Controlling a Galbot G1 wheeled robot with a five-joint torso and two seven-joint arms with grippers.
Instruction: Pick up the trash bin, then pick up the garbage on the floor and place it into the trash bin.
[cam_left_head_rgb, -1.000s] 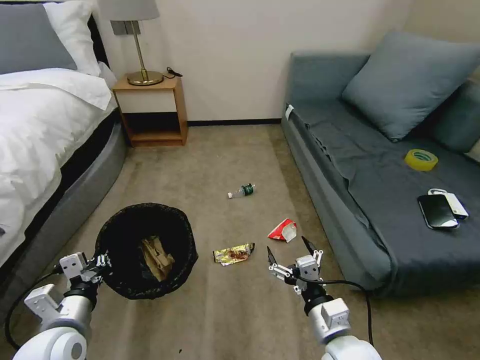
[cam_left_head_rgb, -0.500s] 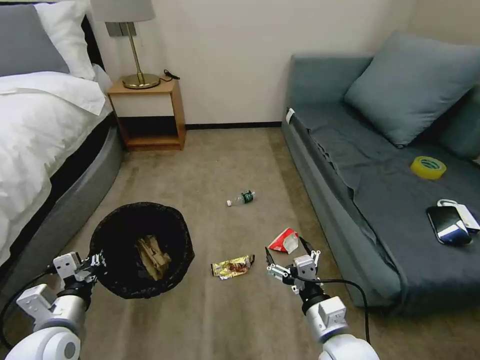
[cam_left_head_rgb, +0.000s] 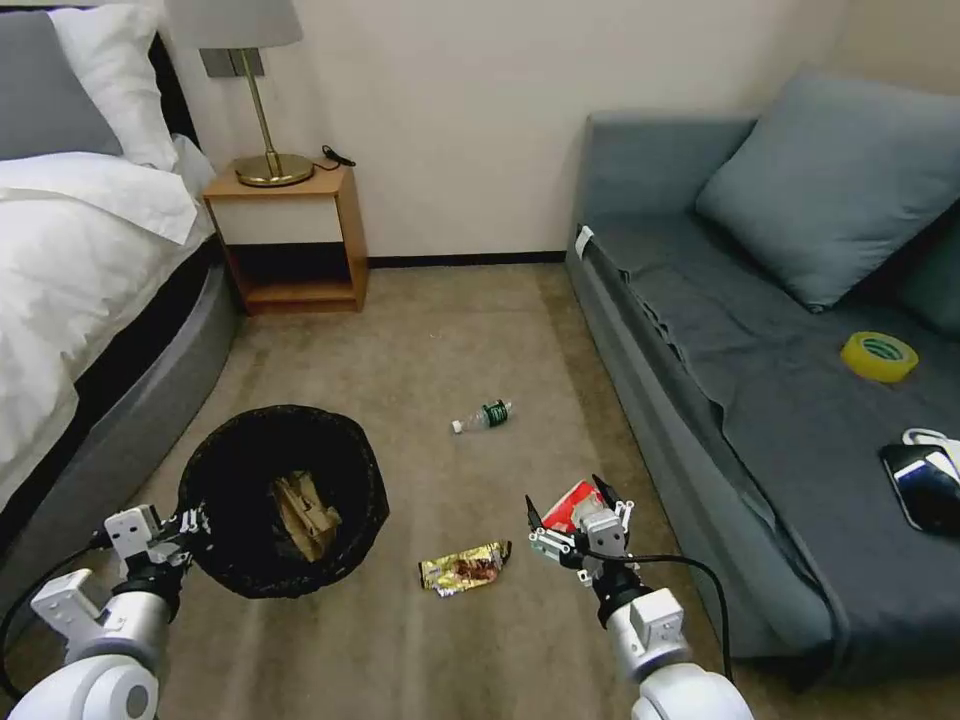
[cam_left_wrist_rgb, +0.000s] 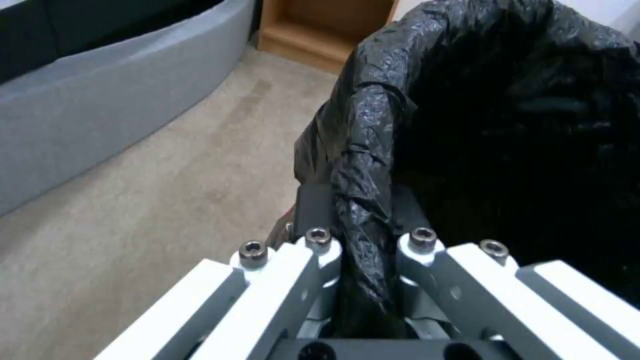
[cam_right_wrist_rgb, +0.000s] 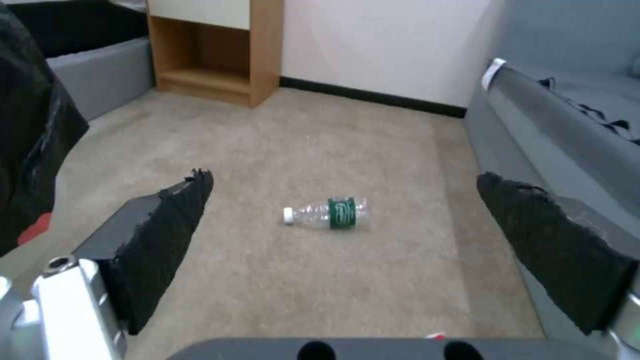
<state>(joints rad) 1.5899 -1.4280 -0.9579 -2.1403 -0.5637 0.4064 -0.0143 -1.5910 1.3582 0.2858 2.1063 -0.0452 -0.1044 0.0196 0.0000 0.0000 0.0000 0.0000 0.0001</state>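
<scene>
Carpet ran between bed and sofa. On it the red packet lay just under the spread-fingered right gripper, gold wrapper at its 8 o'clock, bottle at 11. Left gripper pinched the bin rim, paper inside.

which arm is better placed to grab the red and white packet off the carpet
The right. The right gripper hangs open just above the red-and-white packet, beside the sofa. The left gripper is shut on the rim of the trash bin, so it looks occupied and sits farther away.
</scene>
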